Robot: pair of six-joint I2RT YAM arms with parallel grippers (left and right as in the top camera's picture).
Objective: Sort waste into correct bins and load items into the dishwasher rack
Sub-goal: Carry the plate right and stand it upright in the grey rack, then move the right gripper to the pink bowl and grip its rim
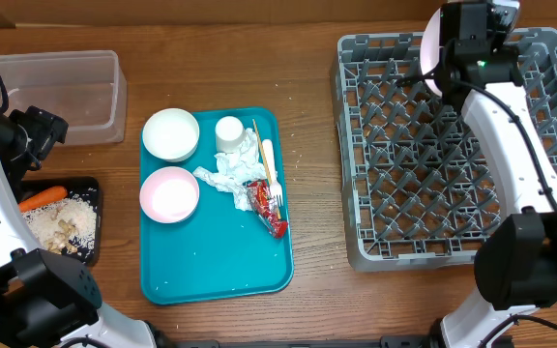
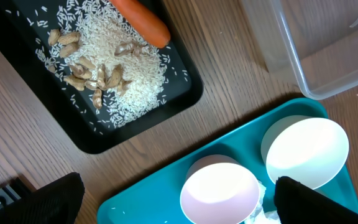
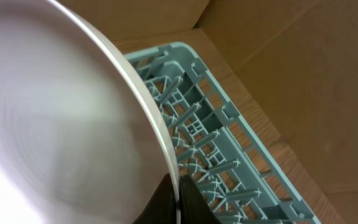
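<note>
so far partly done — food scraps (image 2: 104, 68) and carrot (image 2: 142, 22) already in black tray (image 2: 185, 93), clear tub (image 1: 66, 63) looks empty. right gripper (image 3: 178, 193) clamped on pink plate (image 3: 55, 124) rim, over far corner of rack (image 1: 348, 155), not yet seated. left gripper (image 2: 173, 202) jaws wide apart, holding nothing. left on teal tray (image 1: 211, 261) — white bowl (image 1: 170, 133), pinkish bowl (image 1: 169, 193), cup (image 1: 229, 132), fork (image 1: 269, 169), stick (image 1: 262, 150), napkins (image 1: 225, 176), red wrapper (image 1: 267, 208).

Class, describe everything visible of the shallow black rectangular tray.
The shallow black rectangular tray looks like glossy plastic, with rounded corners and a low raised rim. It lies flat on the brown wooden table, apart from the flat teal tray and the clear plastic tub. It holds scattered white rice, beige peanut-like pieces and an orange carrot piece.
</note>
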